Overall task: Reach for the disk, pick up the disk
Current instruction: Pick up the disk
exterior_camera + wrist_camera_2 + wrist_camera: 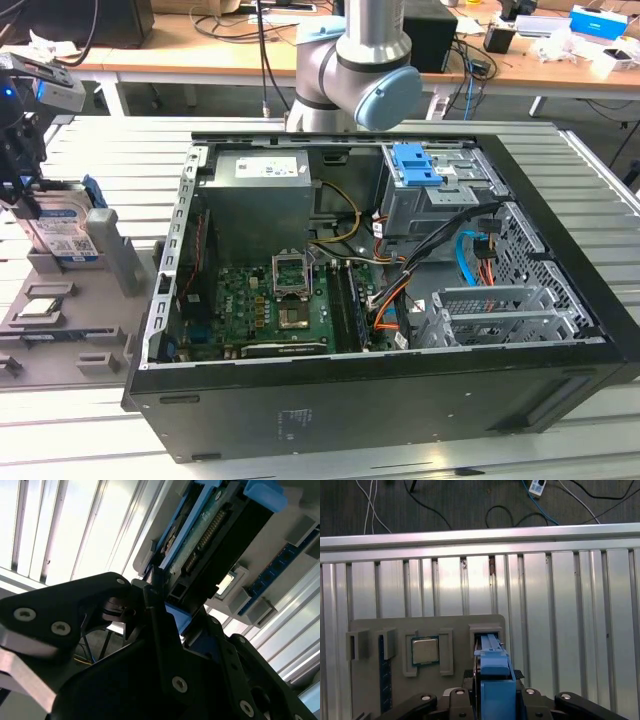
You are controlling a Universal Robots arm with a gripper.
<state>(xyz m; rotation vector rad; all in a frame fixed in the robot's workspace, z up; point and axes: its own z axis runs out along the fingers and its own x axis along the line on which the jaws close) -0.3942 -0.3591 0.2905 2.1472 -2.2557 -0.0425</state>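
The disk (62,235) stands on edge in a slot of the grey holder tray (60,325) at the exterior view's left, its white-and-blue label facing outward. My gripper (22,195) comes down on it from above. In the first wrist view the disk's blue bracket (493,677) sits between my black fingers (456,694), which lie close against both its sides. In the second wrist view one finger (154,605) presses on the disk's edge (210,535), whose connector pins show. The disk still rests in its slot.
A small square chip (425,651) and a blue memory stick (382,677) sit in the same tray (370,630). The open computer case (400,400), with a blue latch (415,165) on its drive cage, takes up the middle of the slatted metal table (90,440). The arm (350,60) rises behind it.
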